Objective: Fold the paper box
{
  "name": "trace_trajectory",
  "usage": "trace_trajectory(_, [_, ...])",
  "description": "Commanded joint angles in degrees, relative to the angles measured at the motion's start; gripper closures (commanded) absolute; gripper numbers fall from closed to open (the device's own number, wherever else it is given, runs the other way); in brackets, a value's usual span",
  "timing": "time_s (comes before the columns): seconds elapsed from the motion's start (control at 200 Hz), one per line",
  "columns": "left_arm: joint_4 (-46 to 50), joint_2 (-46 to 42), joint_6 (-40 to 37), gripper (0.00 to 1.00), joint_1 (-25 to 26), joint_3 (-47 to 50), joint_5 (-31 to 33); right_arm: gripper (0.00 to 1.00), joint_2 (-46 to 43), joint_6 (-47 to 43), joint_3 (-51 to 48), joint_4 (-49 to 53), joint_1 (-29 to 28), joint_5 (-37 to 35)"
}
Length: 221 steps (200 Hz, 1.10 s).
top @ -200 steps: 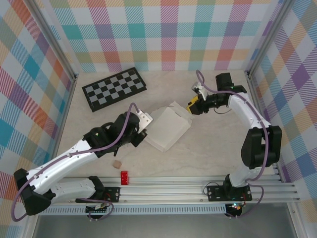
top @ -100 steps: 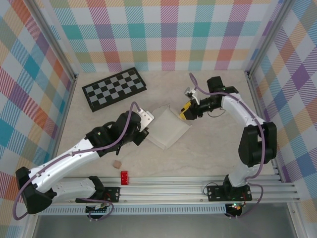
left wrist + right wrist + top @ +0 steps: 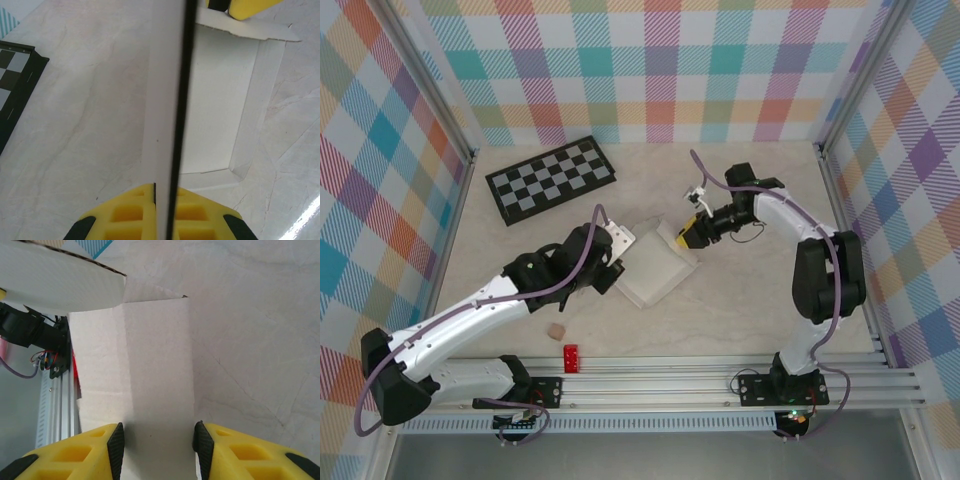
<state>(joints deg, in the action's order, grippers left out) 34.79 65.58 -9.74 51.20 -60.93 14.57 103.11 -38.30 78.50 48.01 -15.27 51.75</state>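
Meanwhile, on the pale marbled table (image 3: 760, 300), we are watching the right gripper (image 3: 690, 233) pressing in on the right side of the white paper box (image 3: 655, 270). Over the last second it has travelled leftward from a spot clear of the sheet's right corner. Its yellow jaws are standing partly apart. From the right wrist camera we are seeing them straddling a flat cardboard panel rather than pinching it, and they are clasping nothing that we can make out.

The left gripper (image 3: 165, 192) is clamped tight on a thin wall of the box, seen edge-on as a dark line running up the left wrist view. It is keeping that hold while its arm is staying almost still.

Between the two arms the box is sitting at mid-table, touching the left gripper on its left side. It is well apart from the black-and-grey checkerboard (image 3: 550, 180) at the back left. Under the push, the box is looking narrower than it was a second ago, its right flap now drawn in toward the centre.

We are reading this as the side walls being raised: one wall is being held upright and the opposite one is being folded inward. We are judging the fold only partly done, with flaps in the left wrist view lying open and tabs not yet tucked.
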Motion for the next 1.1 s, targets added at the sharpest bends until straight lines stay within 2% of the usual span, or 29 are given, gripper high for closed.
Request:
trace_trajectory(0.0, [-8.65,-0.55,2.32,1.00,-0.06,-1.06,-3.70,0.55,1.48,0.41,0.47,1.78,-1.52,1.91])
trace_trajectory(0.14, [-9.55,-0.61,2.94,1.00,-0.04,-0.77,-4.25,0.55,1.92,0.60,0.43,2.06,-1.61,3.16])
trace_trajectory(0.315, [-9.84,-0.06,3.65,1.00,-0.05,-0.85,-4.48,0.55,0.89,2.58,-0.62,-0.02,-1.65,0.97])
trace_trajectory(0.635, [-6.35,4.63,6.42,1.00,0.00,-3.50,-1.07,0.54,-3.98,7.12,-4.80,-7.01,-2.90,-7.28])
trace_trajectory(0.89, [1.83,12.75,8.76,1.00,-0.54,-9.26,-8.26,0.53,-5.16,-0.80,-9.65,-8.99,-2.49,-8.70])
trace_trajectory(1.1, [5.64,16.07,8.78,1.00,-0.85,-9.26,-11.48,0.53,-1.33,0.32,-10.34,-10.73,-0.93,-7.98])
